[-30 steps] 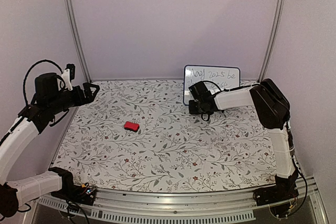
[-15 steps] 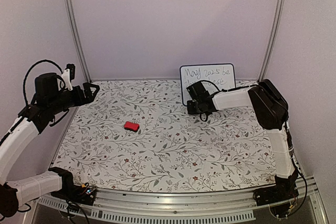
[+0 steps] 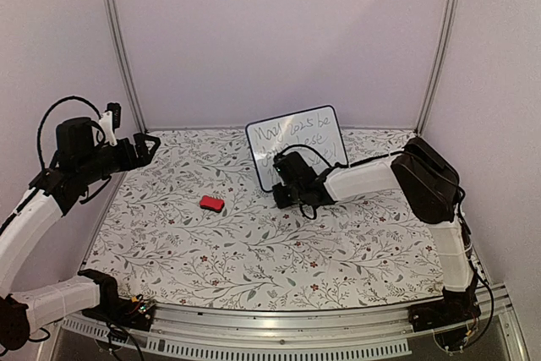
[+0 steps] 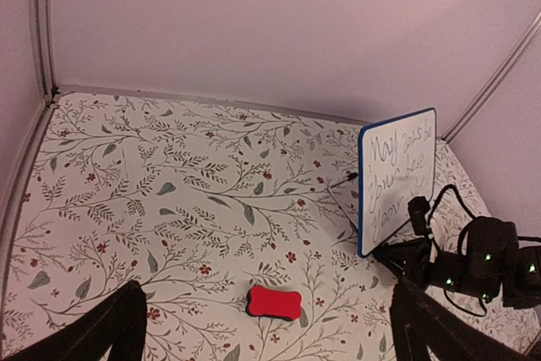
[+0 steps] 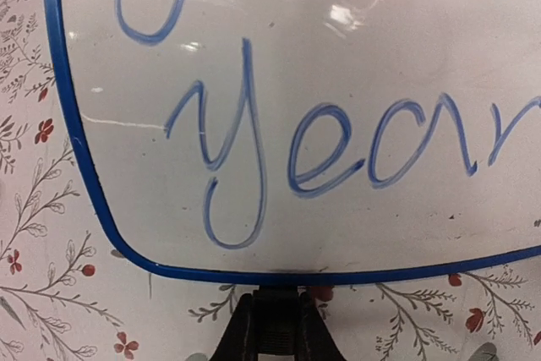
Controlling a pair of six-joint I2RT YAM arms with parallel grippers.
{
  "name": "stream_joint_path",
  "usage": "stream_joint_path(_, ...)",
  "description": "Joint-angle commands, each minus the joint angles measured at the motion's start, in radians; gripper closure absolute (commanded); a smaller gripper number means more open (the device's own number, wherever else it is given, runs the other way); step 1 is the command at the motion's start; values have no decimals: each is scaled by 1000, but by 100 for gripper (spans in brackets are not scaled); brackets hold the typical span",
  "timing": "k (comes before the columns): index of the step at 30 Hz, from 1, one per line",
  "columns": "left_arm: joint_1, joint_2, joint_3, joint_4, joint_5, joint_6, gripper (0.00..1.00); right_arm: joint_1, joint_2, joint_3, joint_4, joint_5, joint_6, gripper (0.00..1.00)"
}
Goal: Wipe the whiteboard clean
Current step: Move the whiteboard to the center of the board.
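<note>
The whiteboard [image 3: 296, 137] stands tilted near the back middle of the table, its blue handwriting still on it. My right gripper [image 3: 283, 182] is shut on its lower edge. In the right wrist view the fingers [image 5: 245, 327] clamp a black foot just under the whiteboard's [image 5: 321, 82] blue frame. My left gripper [image 3: 148, 143] hangs open, high at the far left. In the left wrist view its dark fingers [image 4: 110, 331] frame a small red eraser [image 4: 275, 303] lying on the cloth, with the whiteboard [image 4: 397, 175] further right. The eraser [image 3: 212, 204] lies left of centre.
A floral cloth [image 3: 270, 243] covers the table. Pale walls and two metal posts [image 3: 118, 40] close off the back and sides. A black cable [image 3: 308, 209] loops beside the right gripper. A metal rail [image 3: 279, 323] runs along the near edge.
The right gripper has closed on the whiteboard and carried it left and nearer, from the back right toward the middle, tilting it. The left arm and eraser have not moved.
</note>
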Motion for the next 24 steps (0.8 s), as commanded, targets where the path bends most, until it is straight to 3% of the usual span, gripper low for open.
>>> stream_joint_path(1, 10, -8, -6, 6, 6, 6, 0, 80, -32, -26, 12, -76, -38, 100)
stream_joint_path(4, 10, -7, -6, 6, 6, 7, 0, 103, -44, -49, 26, -88, -55, 99)
stream_joint_path(8, 10, -8, -6, 7, 8, 7, 0, 108, -58, -72, 30, -89, -59, 89)
stream_joint_path(16, 10, -7, -7, 7, 9, 7, 0, 108, -122, -113, 14, -65, -75, 41)
stream_joint_path(24, -21, 83, 23, -53, -49, -40, 0, 108, -282, -215, 17, -62, -95, 13)
